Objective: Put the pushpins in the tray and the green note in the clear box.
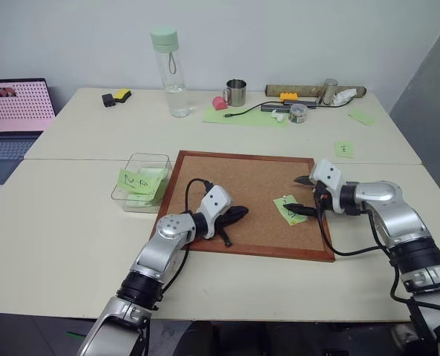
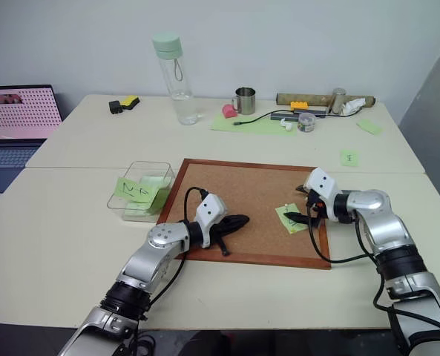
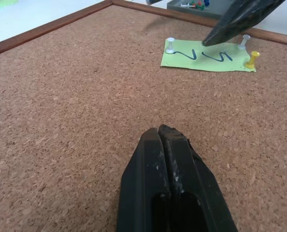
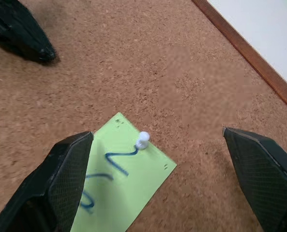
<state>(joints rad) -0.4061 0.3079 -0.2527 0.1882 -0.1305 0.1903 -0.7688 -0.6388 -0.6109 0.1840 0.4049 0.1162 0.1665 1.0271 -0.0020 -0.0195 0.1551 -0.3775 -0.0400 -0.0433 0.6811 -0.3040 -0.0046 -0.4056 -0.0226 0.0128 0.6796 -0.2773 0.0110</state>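
Left tool (image 1: 240, 213) pinched closed; right tool (image 1: 303, 194) spread wide, both angled inward.

Plain pale wall (image 1: 294, 30) behind the work area, evenly lit, no hard shadows. Two cream-topped tables (image 1: 71, 245) stand pushed together, a seam running across between near and far tops. Open laptop (image 1: 12, 111) at the far left edge, screen showing a pink dotted pattern. Grey panel (image 1: 435, 96) at the right edge. Dark floor (image 1: 27, 334) shows under the near table edge.
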